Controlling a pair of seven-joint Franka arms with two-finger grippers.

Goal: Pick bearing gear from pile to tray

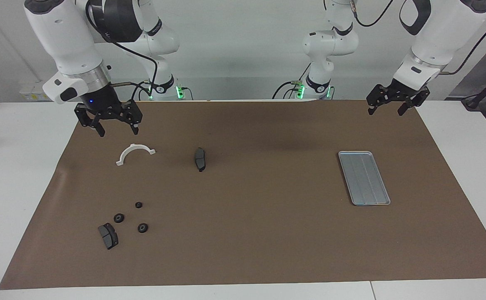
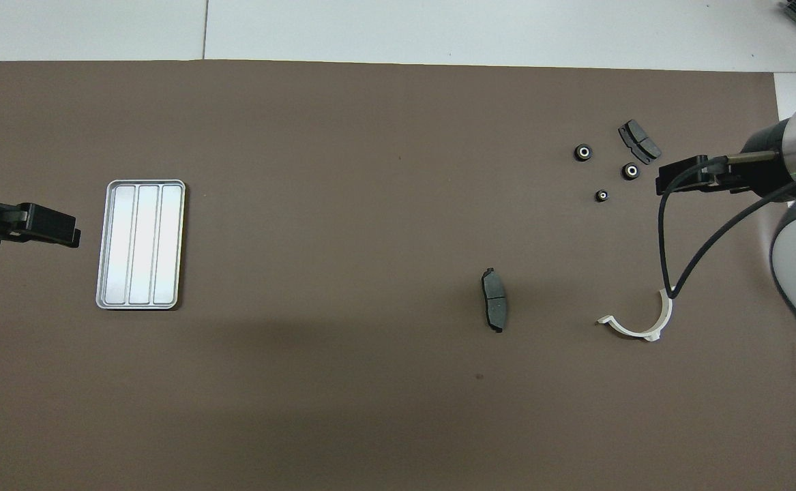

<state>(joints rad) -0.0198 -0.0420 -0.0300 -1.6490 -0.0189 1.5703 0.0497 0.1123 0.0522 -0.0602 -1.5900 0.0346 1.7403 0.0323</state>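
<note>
The pile lies at the right arm's end of the brown mat: three small black rings (image 1: 138,205) (image 1: 119,218) (image 1: 143,228) and a dark grey curved pad (image 1: 108,236). The overhead view shows the rings (image 2: 602,196) (image 2: 631,171) (image 2: 582,152) and the pad (image 2: 639,142) too. The silver ridged tray (image 1: 363,178) (image 2: 140,244) lies empty at the left arm's end. My right gripper (image 1: 117,128) (image 2: 677,179) is open and empty, raised over the mat near the pile. My left gripper (image 1: 386,110) (image 2: 63,233) is open and empty, raised over the mat beside the tray.
A white half-ring bracket (image 1: 135,153) (image 2: 640,322) lies nearer to the robots than the pile. A second dark curved pad (image 1: 200,159) (image 2: 494,300) lies alone mid-mat. The brown mat (image 1: 251,233) covers most of the white table. A black cable hangs from the right arm.
</note>
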